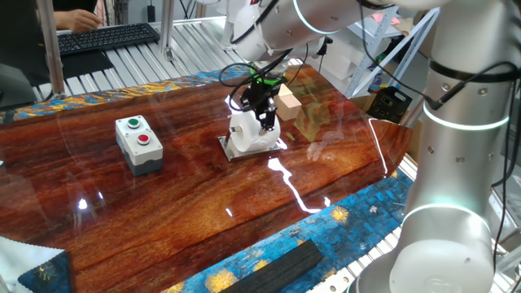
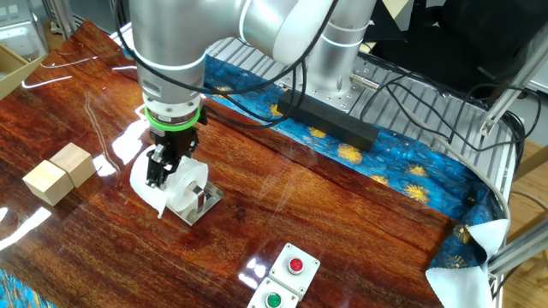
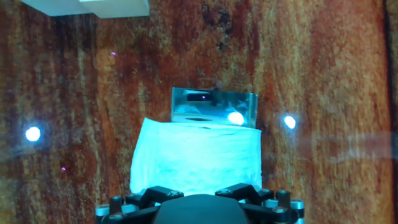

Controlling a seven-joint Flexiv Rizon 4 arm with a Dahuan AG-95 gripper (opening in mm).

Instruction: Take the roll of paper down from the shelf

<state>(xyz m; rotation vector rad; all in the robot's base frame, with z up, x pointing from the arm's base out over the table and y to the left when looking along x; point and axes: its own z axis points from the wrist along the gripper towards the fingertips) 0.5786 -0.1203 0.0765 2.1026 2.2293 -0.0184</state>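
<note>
Glossy wooden bench carries the roll of paper sitting on its chrome shelf, where the gripper reaches down over it; whether the jaws are clamped, I cannot tell.

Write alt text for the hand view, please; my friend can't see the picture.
Seen from above along the robot's hand, a white roll of paper fills the middle, sitting on a shiny metal shelf on a reddish wooden table. The dark gripper body shows at the bottom edge, right over the roll.
</note>
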